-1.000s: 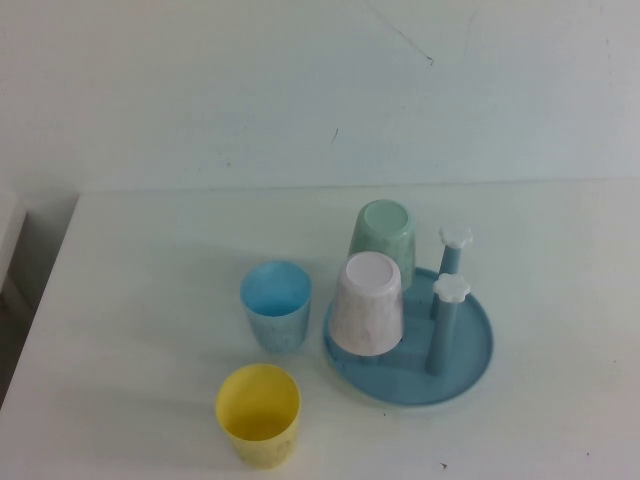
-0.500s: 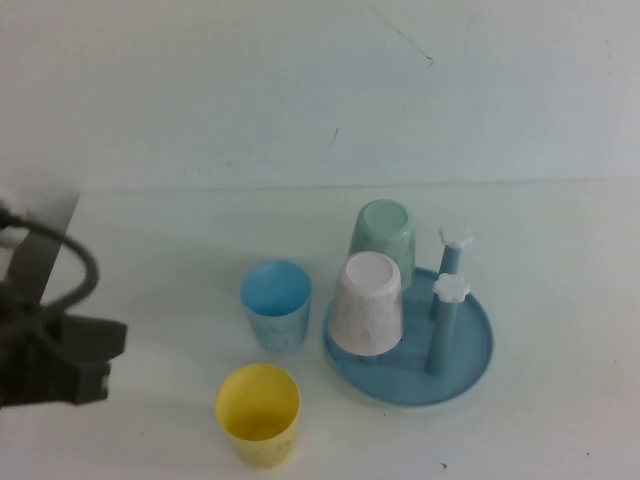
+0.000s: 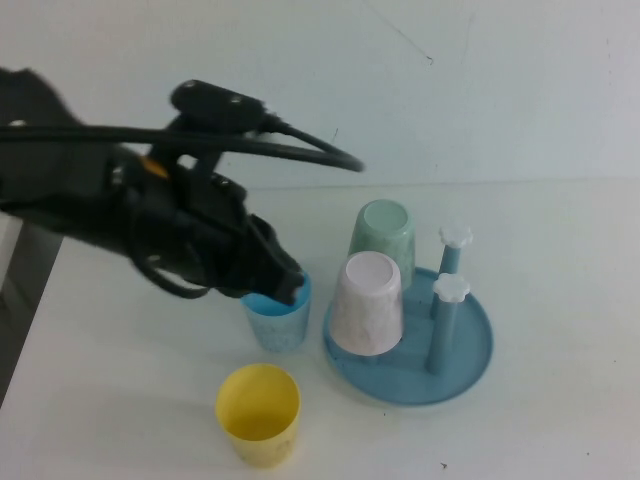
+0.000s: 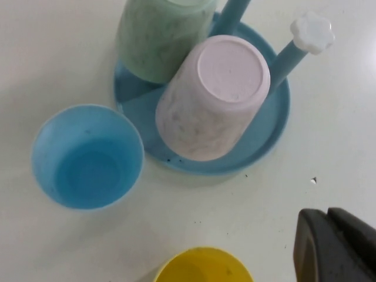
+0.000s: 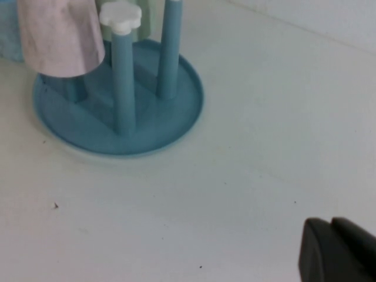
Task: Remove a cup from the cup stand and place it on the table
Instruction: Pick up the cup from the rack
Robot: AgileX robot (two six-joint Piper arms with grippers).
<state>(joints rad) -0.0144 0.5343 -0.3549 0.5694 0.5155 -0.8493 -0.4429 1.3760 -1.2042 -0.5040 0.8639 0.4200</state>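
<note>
The pale pink cup sits upside down on a peg of the cup stand, a round blue tray on the white table. In the left wrist view the cup shows its flat bottom, over the stand. My left gripper is shut and empty, hovering over the light blue cup, just left of the pink cup; its tips are pressed together. My right gripper is shut and empty, high over bare table some way from the stand and cup. It is outside the high view.
A mint-green cup stands inverted on the stand behind the pink one. Two bare pegs with white flower caps rise at the stand's right. A yellow cup stands upright near the front edge. The left arm's cable arches above the table.
My left arm has swung in from the left edge across the table, its gripper now above the light blue cup. None of the cups has moved.
</note>
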